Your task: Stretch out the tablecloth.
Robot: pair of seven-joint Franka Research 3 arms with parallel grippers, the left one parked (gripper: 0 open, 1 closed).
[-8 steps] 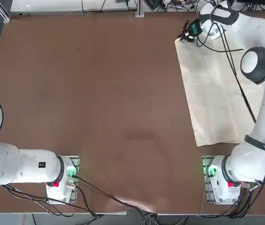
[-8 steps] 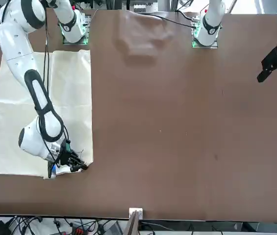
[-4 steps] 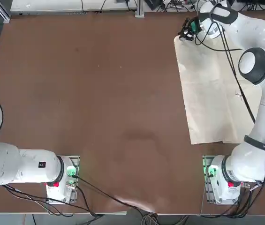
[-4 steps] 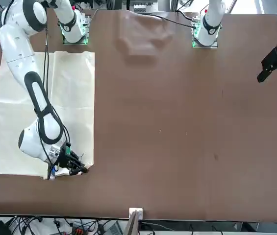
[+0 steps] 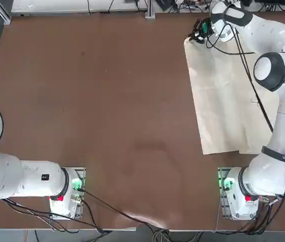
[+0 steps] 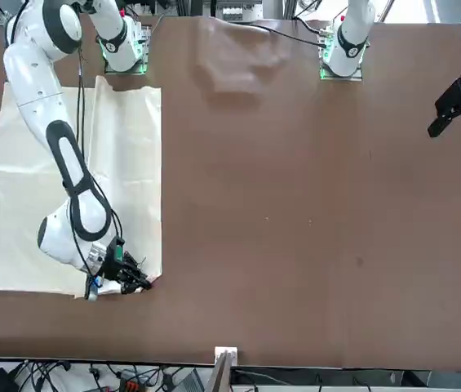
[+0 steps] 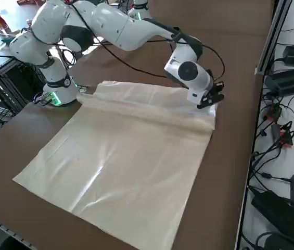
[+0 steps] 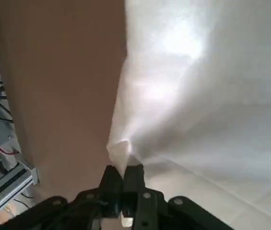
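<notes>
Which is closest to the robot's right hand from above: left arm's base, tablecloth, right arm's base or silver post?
1. Tablecloth: pinched in the right hand.
2. Silver post: at the far edge, to the left.
3. Right arm's base: near edge, right side.
4. Left arm's base: near edge, left side.

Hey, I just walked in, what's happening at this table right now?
A robot's right arm is working on a big cream tablecloth. Its right gripper is shut on the cloth's edge near a corner, at the far side of the brown table from the arms' bases. The cloth lies on the robot's right side of the table, with a raised fold along it, so it isn't fully stretched out yet.
</notes>
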